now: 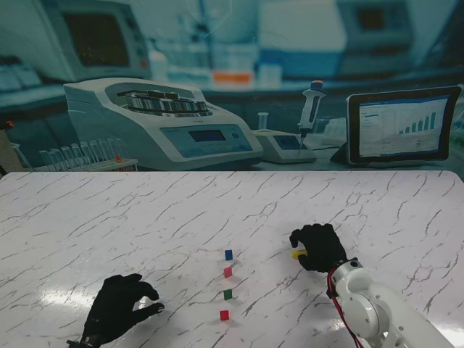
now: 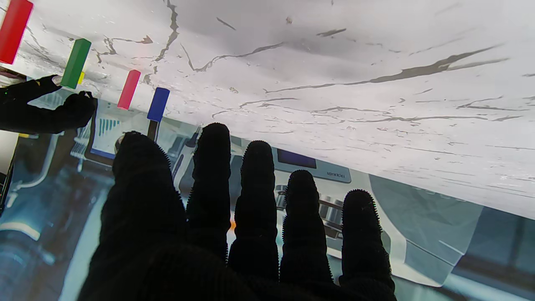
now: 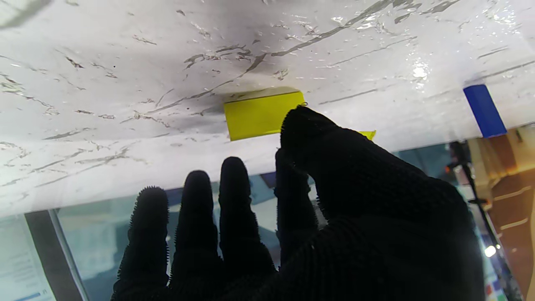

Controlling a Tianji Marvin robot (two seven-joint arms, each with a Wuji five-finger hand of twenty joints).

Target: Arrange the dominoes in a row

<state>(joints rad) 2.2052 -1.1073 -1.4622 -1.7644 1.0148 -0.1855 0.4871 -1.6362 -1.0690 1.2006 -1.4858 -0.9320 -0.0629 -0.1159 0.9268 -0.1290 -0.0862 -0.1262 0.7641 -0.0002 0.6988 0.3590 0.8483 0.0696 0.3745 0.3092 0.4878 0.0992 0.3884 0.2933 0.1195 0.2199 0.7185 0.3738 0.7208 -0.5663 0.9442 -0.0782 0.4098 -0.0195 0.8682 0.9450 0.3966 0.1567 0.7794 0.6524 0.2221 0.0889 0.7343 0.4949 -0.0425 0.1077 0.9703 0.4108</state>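
Four dominoes standing in a row; right hand at the fifth.

Stand view: small blue (image 1: 228, 254), pink (image 1: 228, 272), green (image 1: 228, 293) and red (image 1: 224, 315) plastic dominoes line up 12 to 6 o'clock on the white marbled table (image 1: 109, 217). Black-gloved left hand (image 1: 119, 306) at 8 o'clock, fingers spread, holding nothing. Open tabletop at 10 o'clock.
Left wrist: row well apart from fingertips (image 2: 215, 133).
Right wrist: black-gloved right hand (image 3: 301, 217), thumb touching the flat yellow domino (image 3: 261, 115); grip cannot be told.

The right hand (image 3: 334, 200) covers one end of the yellow domino (image 3: 259, 115), so any grip on it cannot be confirmed, and the red domino (image 2: 14, 31) is cut off at the left wrist view's frame edge.
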